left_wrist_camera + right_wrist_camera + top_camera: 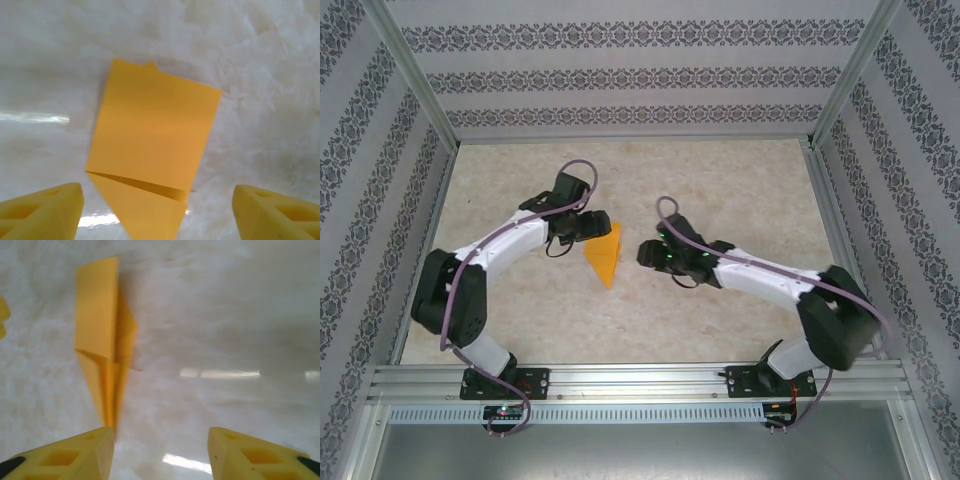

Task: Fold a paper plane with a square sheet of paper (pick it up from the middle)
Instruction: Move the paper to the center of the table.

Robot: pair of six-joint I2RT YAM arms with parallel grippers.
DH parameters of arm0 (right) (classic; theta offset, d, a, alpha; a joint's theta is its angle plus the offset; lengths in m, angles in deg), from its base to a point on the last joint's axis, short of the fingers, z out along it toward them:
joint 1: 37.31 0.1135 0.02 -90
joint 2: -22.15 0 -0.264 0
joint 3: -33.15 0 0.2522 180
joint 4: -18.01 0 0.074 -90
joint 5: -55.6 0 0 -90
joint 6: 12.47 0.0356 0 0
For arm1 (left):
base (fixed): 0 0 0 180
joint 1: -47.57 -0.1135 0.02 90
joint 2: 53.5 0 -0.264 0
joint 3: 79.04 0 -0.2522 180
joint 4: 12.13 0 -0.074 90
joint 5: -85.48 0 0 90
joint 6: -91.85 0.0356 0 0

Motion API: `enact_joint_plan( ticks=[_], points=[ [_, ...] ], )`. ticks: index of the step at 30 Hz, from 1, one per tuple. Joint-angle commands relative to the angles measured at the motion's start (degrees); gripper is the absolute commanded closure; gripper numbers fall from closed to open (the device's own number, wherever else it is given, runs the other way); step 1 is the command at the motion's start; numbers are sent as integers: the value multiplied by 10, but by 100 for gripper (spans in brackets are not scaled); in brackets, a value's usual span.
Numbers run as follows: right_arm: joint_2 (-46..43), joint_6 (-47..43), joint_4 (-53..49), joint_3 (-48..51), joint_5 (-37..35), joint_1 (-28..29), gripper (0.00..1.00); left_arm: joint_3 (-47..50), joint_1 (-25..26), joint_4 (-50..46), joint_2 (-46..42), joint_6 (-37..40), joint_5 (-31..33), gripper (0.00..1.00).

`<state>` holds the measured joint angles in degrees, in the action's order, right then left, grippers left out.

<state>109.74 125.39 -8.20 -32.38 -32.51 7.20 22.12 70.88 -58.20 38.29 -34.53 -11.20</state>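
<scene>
The paper plane [604, 255] lies flat on the bench [740, 200], between the two arms. Its long axis runs from the far side toward the arm bases, with the point at the near end.

The left tool [585, 225] sits just beside the wide far end and is the nearer of the two. From its wrist we see the left tool [157, 197] spread wide and holding nothing. The plane [155, 140] lies ahead of it, and the plane's pointed end runs back between the two fingers [45, 207].

The right tool [650, 252] stands a little apart on the plane's other side. Its wrist view shows the right tool [160, 440] also spread and empty. There the plane [100, 335] lies off to the left of the gap, its tip close by the left finger [75, 452].

We judge that any pick-up from the middle calls for a tool to close across the long axis, and the left one is better placed.
</scene>
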Motion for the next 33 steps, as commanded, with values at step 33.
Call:
enact_joint_plan(
  ticks=[33],
  points=[
    [166, -329, -203, -135, 209, -34, 54, 146, -108, 37, -133, 41, -41, 7]
  ],
)
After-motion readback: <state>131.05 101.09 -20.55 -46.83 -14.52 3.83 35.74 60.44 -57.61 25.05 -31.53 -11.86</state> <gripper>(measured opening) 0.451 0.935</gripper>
